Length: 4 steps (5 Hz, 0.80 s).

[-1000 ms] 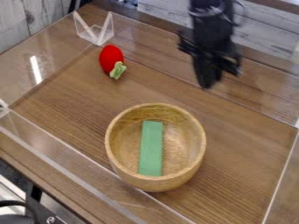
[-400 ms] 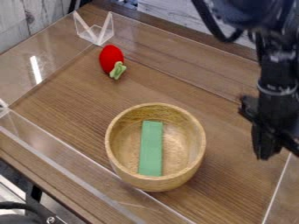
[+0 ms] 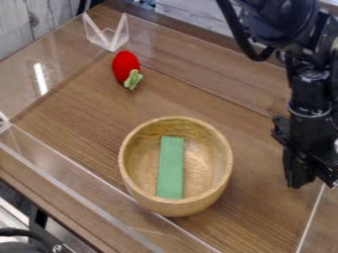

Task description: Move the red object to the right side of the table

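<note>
In the camera view, your gripper (image 3: 305,178) hangs near the right edge of the table (image 3: 264,109), pointing down with its jaws together and holding nothing. The red object (image 3: 126,67) lies near the table's far left corner, well apart from your gripper. A wooden bowl (image 3: 176,165) near the front edge holds a green block (image 3: 172,166).

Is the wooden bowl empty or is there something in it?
Not empty: the wooden bowl holds a flat green block lying on its bottom.
</note>
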Each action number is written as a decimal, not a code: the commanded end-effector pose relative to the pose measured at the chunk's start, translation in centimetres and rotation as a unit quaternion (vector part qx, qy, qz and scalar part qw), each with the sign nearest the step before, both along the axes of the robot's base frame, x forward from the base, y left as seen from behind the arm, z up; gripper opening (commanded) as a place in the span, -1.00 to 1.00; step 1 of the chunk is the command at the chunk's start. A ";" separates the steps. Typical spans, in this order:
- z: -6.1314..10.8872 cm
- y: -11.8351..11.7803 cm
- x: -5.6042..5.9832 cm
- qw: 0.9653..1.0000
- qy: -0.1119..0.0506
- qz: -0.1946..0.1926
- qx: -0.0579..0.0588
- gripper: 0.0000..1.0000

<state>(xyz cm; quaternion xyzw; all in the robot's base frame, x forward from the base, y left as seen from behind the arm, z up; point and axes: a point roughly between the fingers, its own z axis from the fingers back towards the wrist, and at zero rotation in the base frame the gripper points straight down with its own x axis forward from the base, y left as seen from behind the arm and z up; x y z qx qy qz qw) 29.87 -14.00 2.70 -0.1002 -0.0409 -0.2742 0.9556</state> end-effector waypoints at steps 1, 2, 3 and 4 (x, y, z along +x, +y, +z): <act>0.4 0.5 0.5 1.000 -0.018 -0.010 -0.007 -1.00; 0.4 0.7 1.0 1.000 -0.016 -0.003 -0.007 -1.00; 0.4 0.9 1.3 1.000 -0.014 0.002 -0.006 -1.00; 0.4 1.1 1.8 1.000 -0.011 0.021 -0.006 1.00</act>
